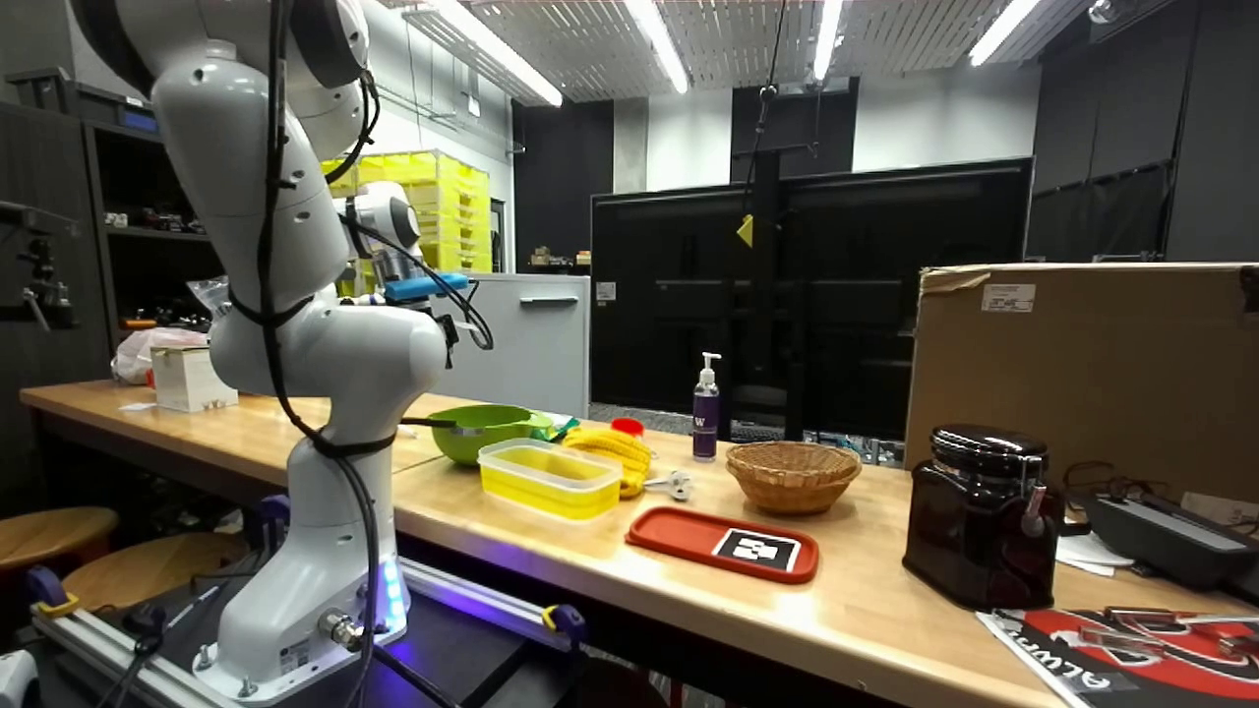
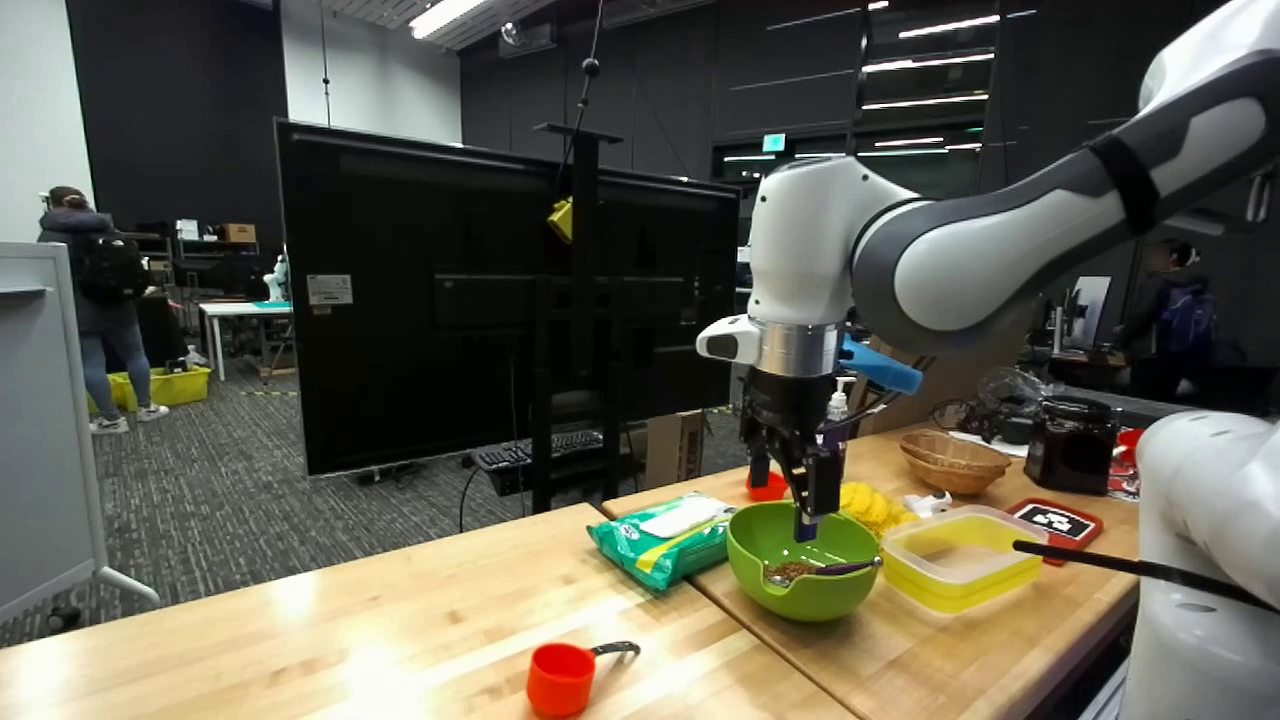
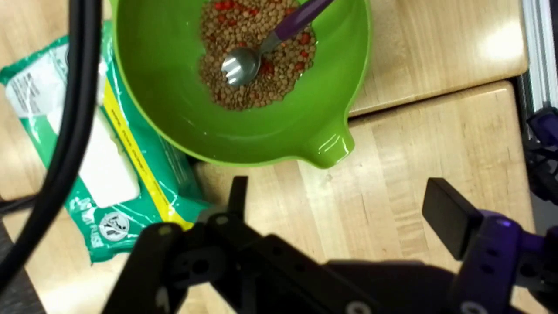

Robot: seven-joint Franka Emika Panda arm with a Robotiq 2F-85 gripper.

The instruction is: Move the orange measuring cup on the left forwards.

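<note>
We log wood desk (image 2: 220, 660): pump btl (image 1: 705, 423), wipes pk (image 2: 655, 550) nr far edge (image 2: 300, 580); ylw tub (image 1: 563, 500), red tray (image 1: 679, 539) nr robot-side edge (image 1: 708, 629); grn bowl (image 2: 810, 600) btwn; orange meas. cup (image 2: 560, 685) across seam (image 2: 770, 650) from tub.

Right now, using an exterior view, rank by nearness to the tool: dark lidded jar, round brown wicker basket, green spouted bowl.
1. Green bowl, low beside the tool.
2. Wicker basket, toward picture right.
3. Dark jar, beyond the basket.

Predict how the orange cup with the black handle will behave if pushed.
The orange cup looks like hard plastic, so it probably won't deform. Its black handle juts sideways, so off-centre pushes may swivel it. On the glossy table, it will likely slide.
</note>
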